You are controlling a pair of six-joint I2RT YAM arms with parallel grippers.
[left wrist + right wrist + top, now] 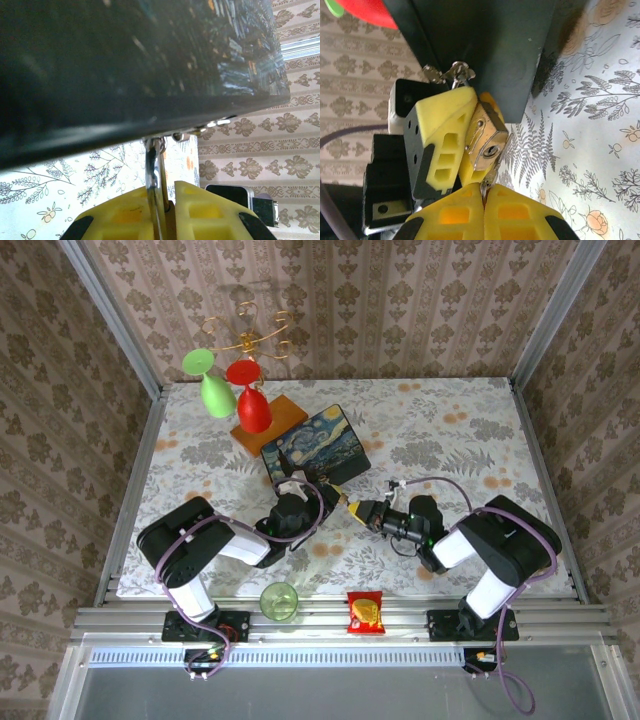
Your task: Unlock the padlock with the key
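Right tool [484, 197] pinched thin dark metal key [484, 184] just below small brass padlock [487, 137]; left tool [161, 200] clamped padlock. Key wasn't inserted yet; turn was pending.

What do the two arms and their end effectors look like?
The left arm and the right arm have black joints and white link covers, with a purple cable looping along each. The left end effector and right end effector have blocky yellow fingers with square hollows.
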